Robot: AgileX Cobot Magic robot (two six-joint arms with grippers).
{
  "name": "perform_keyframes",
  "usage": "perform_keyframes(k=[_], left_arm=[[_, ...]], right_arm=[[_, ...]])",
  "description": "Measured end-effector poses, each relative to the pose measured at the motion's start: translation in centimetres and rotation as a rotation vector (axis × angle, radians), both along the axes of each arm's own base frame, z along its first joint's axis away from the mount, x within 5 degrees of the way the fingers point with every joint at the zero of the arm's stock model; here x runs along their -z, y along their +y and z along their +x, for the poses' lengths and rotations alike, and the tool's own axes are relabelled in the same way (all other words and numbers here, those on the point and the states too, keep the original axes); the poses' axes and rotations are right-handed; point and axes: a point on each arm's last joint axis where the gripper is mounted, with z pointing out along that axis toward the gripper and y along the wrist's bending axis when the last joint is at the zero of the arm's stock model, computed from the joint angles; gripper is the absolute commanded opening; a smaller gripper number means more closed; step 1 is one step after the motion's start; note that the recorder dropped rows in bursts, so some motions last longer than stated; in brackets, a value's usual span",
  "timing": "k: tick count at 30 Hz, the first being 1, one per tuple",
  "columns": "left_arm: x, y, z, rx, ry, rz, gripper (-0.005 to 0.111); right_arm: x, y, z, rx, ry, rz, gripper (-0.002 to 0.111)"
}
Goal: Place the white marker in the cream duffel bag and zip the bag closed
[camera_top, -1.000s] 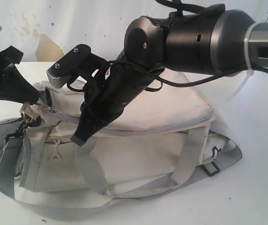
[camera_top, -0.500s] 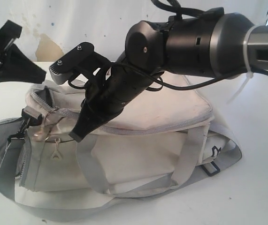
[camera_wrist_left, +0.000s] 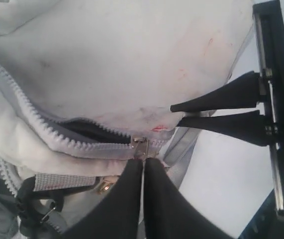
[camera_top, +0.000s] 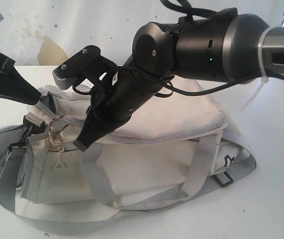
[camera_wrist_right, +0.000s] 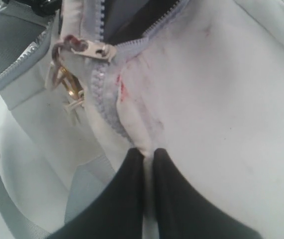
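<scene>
Fabric fills most of the scene: a large, soft cream duffel bag (camera_top: 171, 119) with grey webbing straps (camera_top: 94, 179) lies across the middle of the white table (camera_top: 271, 199), one end toward the table's left edge. At that end the light grey zip stands partly open, a dark slit of lining (camera_wrist_left: 87, 132) showing behind the small metal slider (camera_wrist_left: 140, 145). The left gripper (camera_wrist_left: 142, 161) has its black fingers pressed together, tips right against the slider; whether they pinch its pull tab cannot be told. The right gripper (camera_wrist_right: 148, 151), reaching across the bag's top, is closed tight on a small ridge of cream fabric beside the zipped seam, near the slider.
</scene>
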Motion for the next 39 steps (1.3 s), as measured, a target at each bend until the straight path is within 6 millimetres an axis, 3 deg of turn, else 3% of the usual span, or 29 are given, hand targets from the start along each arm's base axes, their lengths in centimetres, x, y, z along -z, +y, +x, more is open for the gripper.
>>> perform_keyframes(k=[5,8,13,24,29,39], left_arm=[[0.6,0.0,-0.2,0.053,-0.027,0.013,0.043],[1.8,-0.1,-0.8,0.084,-0.012,0.009,0.051],[3.7,-0.4,-1.6,0.123,-0.029,-0.04,0.052],[7.0,-0.7,-1.3,0.083,-0.114,-0.088,0.051],[7.9,-1.1,-0.8,0.102,-0.191,-0.159,0.051],[9.6,-1.6,-0.6,0.163,-0.125,-0.249,0.045]], right_arm=[[0.0,0.0,0.0,-0.001,0.003,-0.003,0.0],[0.0,0.0,0.0,-0.001,0.003,-0.002,0.0],[0.0,0.0,0.0,-0.001,0.003,-0.002,0.0],[0.0,0.0,0.0,-0.001,0.002,-0.004,0.0],[0.1,-0.1,0.0,-0.003,0.004,-0.009,0.0],[0.3,-0.2,-0.3,-0.014,0.034,-0.038,0.0]])
